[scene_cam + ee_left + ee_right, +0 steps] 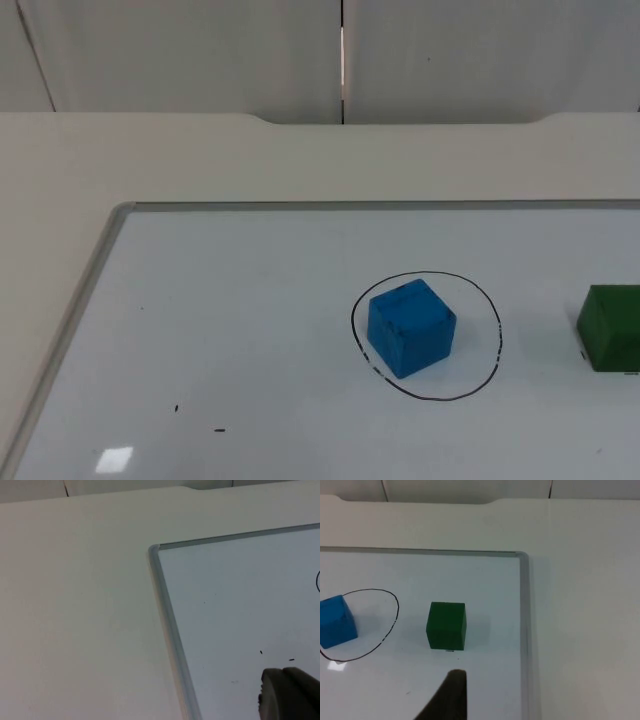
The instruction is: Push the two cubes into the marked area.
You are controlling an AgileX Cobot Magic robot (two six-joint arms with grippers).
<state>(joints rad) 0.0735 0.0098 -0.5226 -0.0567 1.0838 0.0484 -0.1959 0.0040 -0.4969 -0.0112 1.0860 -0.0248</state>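
Inside the drawn black ring (427,335) on the whiteboard (250,330), toward its 9 o'clock side, sits the blue cube (411,327), so that half of the job looks done. At 3 o'clock from the ring, well apart from it, the green cube (446,625) rests outside the line. The right claw (451,692) hangs at the green cube's 6 o'clock in its wrist view, probably placed to get behind it for a shove toward the ring; whether it is released or clenched I cannot tell. The left claw (286,692) waits over the board near its frame, shut. The whiteboard lies on the tabletop (150,160).
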